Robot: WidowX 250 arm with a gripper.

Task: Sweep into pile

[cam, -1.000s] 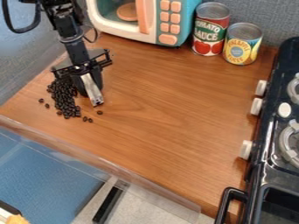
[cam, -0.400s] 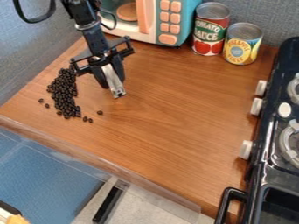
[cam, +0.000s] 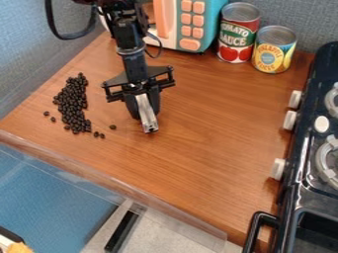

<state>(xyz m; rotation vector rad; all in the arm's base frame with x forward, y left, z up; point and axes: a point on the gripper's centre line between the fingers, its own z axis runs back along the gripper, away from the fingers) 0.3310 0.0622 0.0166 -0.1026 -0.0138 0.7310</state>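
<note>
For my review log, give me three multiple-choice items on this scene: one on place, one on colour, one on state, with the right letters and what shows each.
1. As the camera sees it, where is the pincer relative to the main cluster of dark beans?
A) Left of it
B) Over the stove
C) Right of it

2. What colour are the toy microwave's buttons?
A) Peach-orange
B) Black
C) Green

3. How do the beans lie?
A) All in one closed heap
B) Mostly clustered, with a few strays
C) Spread evenly over the whole tabletop

Key:
1. C: bare wood shows between the cluster and the pincer to its right.
2. A: the rows of buttons are peach-orange on a teal panel.
3. B: loose beans lie apart, including one on the pincer's side.
</note>
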